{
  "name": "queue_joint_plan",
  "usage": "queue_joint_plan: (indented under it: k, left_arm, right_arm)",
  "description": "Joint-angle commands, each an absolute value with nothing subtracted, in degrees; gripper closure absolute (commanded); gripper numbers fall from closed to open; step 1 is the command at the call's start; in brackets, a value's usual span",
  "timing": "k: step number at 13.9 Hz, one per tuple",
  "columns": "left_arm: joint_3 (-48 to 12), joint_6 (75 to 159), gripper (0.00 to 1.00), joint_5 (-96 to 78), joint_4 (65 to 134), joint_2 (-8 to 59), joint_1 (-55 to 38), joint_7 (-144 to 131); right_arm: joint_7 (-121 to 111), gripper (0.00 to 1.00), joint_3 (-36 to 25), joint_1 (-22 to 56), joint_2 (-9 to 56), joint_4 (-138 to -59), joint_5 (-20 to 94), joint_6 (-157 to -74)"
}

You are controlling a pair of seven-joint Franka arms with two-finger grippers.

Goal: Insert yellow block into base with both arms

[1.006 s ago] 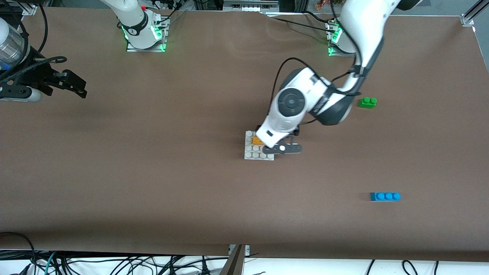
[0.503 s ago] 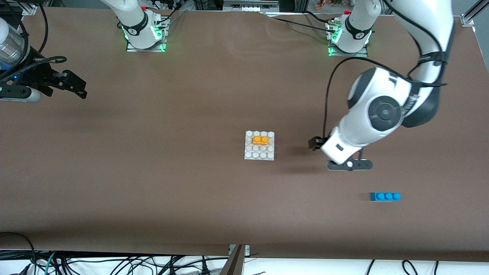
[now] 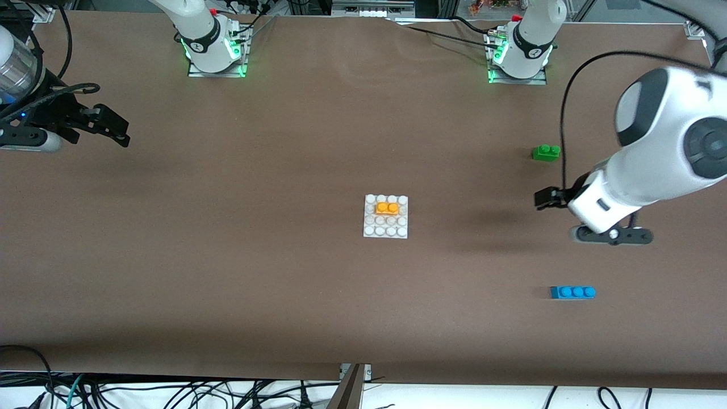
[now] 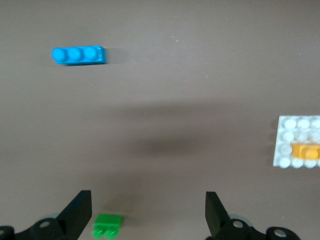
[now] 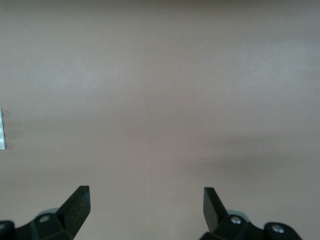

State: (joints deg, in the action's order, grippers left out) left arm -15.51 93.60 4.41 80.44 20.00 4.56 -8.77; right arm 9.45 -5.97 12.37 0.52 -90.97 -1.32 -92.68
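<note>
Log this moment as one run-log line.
small orange-yellow plastic block: seated on white studded base | left gripper: open, over bare table | right gripper: open, waiting

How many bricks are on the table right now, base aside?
3: yellow block seated on the base; green brick and blue brick toward the left arm's end, blue nearer the camera.

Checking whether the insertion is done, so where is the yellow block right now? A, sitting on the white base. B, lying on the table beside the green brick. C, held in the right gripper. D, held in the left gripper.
A: the yellow block sits on the base, and both grippers are open and empty.
</note>
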Motion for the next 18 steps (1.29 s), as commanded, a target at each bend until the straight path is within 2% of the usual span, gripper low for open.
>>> queue_joint_plan:
  k: [1, 6, 10, 18]
  left_arm:
    - [-10.9, 92.8, 0.0, 3.1, 83.4, 13.3, 3.6, -3.5]
    - [-0.2, 96.8, 0.0, 1.7, 89.9, 7.5, -1.4, -0.9]
    - [0.0, 97.2, 0.0, -0.9, 95.9, 1.4, -1.2, -1.7]
    - [1.1, 94.2, 0.0, -1.1, 95.5, 1.0, -1.5, -0.9]
  right_arm:
    - [10.5, 0.0, -5.8, 12.5, 0.9, -89.9, -0.5, -92.5]
    - [10.5, 0.0, -5.8, 12.4, 1.0, -89.9, -0.6, -92.5]
    - [10.5, 0.0, -5.9, 12.5, 0.9, -89.9, -0.6, -92.5]
    - [10.4, 0.0, -5.9, 12.4, 0.9, -89.9, 0.4, -92.9]
